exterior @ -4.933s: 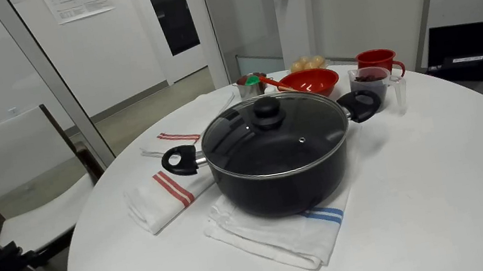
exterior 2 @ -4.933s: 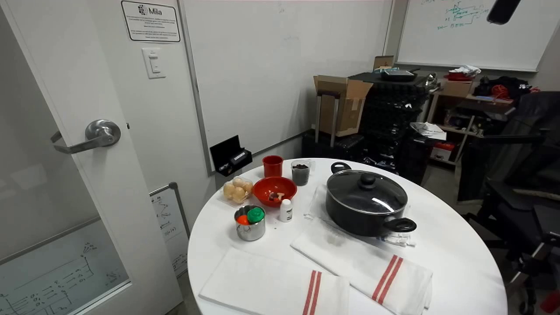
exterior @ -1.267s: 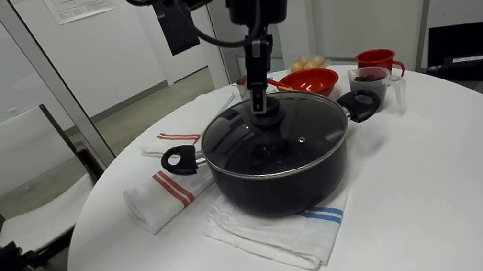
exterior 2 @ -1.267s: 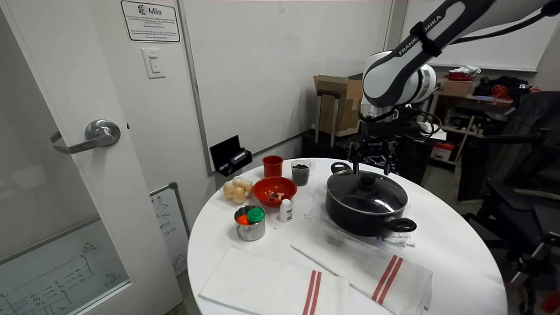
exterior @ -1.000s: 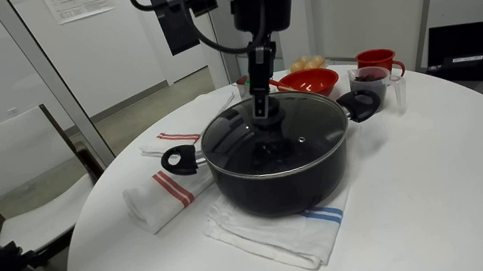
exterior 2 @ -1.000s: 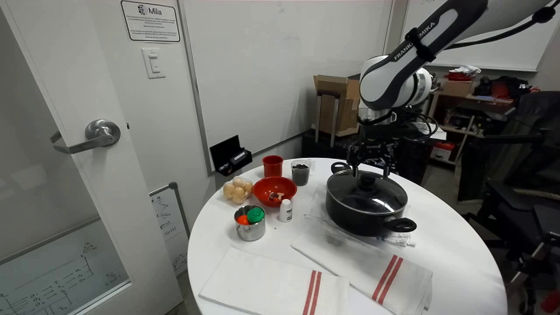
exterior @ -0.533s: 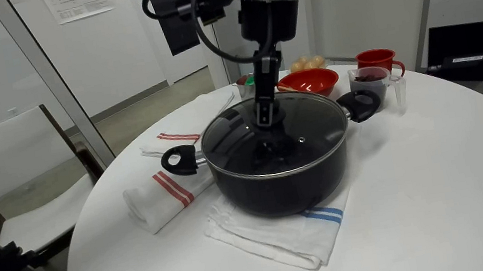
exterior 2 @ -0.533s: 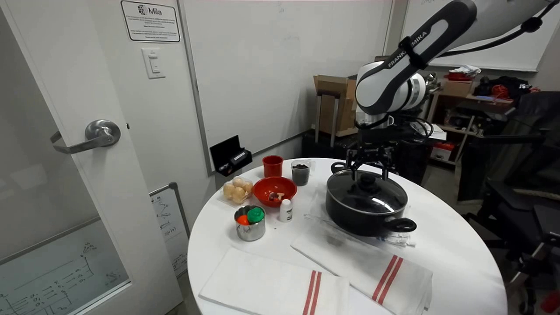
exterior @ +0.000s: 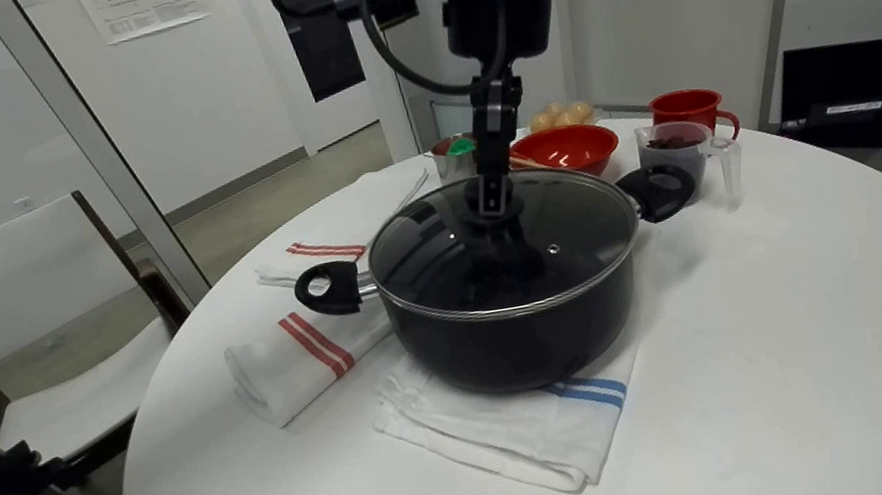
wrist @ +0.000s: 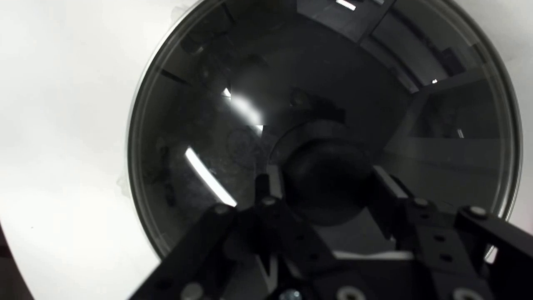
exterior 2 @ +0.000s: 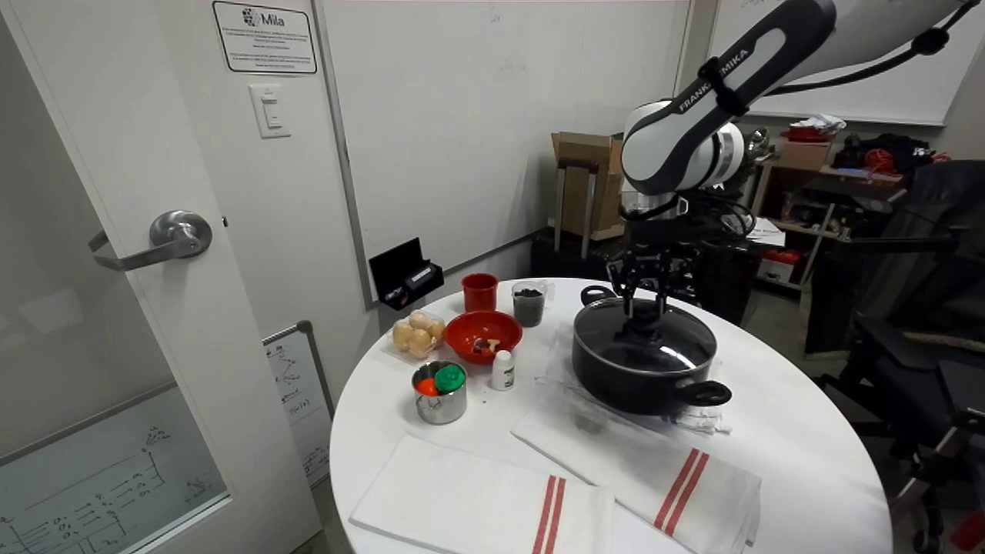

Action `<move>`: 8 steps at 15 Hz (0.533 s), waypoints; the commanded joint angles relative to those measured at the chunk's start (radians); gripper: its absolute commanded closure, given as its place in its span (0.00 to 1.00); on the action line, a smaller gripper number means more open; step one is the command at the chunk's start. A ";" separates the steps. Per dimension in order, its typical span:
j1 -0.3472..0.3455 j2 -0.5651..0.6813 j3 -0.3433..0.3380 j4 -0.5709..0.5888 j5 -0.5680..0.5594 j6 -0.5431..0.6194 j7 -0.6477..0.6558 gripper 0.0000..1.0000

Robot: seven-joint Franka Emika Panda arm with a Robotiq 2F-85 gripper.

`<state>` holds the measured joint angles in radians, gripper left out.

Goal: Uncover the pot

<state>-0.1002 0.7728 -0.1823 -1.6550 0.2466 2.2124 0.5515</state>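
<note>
Lab or office room — can't tell which. Mila notice (exterior 2: 265,38) posted beside a lever-handled door (exterior 2: 215,354); diagram-scrawled whiteboard (exterior 2: 296,392); black office chair (exterior 2: 916,354). Franka arm (exterior 2: 758,61) over a round white counter (exterior 2: 800,462) — open cardboard box (exterior 2: 575,196) behind.

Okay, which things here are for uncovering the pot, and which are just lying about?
For the job: black pot; glass lid; its dark knob; gripper, closed on the knob.
Just lying about: red bowl; red mug; measuring cup; metal cup; white bottle; round tan items; red-striped towels; blue-striped towel under the pot.
</note>
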 commanded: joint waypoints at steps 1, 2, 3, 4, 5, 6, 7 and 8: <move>-0.004 0.014 -0.001 0.029 0.001 -0.028 0.018 0.74; -0.004 0.009 -0.001 0.026 0.002 -0.028 0.019 0.74; -0.005 0.003 0.000 0.021 0.004 -0.026 0.015 0.74; -0.005 -0.008 0.001 0.010 0.005 -0.022 0.012 0.74; -0.006 -0.017 0.001 0.002 0.006 -0.018 0.009 0.74; -0.007 -0.031 0.002 -0.011 0.009 -0.013 0.004 0.74; -0.008 -0.042 0.003 -0.022 0.011 -0.008 0.001 0.74; -0.009 -0.057 0.004 -0.038 0.013 0.000 -0.004 0.74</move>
<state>-0.1011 0.7683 -0.1823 -1.6584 0.2466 2.2124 0.5515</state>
